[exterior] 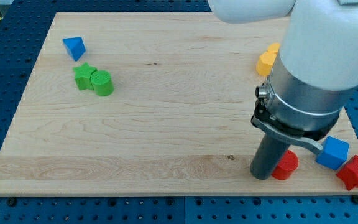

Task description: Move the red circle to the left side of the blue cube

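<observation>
Camera view had the arm coming in from the view's top right, its big grey body upright over the table [166,124], no claw on it, just the rod. My tip [261,176] sat low on the view's right, touching the red circle [285,165] on its left side. Blue cube [332,153] was just right of that, red star [357,173] beside it. Yellow blocks [267,60] peeked out behind the arm. Blue triangle [74,47], green star [84,76] and green cylinder [102,83] were far left.

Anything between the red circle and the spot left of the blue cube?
Nothing visible. The red circle already lies just left of the blue cube, with only bare board between them. My tip touches the circle's left side.
</observation>
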`<move>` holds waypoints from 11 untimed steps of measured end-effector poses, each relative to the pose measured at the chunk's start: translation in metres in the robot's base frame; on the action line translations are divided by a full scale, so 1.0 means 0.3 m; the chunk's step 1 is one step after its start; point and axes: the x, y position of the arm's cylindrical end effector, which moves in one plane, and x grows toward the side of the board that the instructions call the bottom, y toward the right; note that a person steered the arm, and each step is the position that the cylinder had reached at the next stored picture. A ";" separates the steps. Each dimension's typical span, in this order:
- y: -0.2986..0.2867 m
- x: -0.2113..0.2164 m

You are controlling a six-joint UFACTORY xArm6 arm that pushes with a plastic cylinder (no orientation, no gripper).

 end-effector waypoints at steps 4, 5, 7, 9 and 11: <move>0.049 0.000; 0.049 -0.034; 0.059 -0.100; 0.102 -0.118; 0.159 -0.096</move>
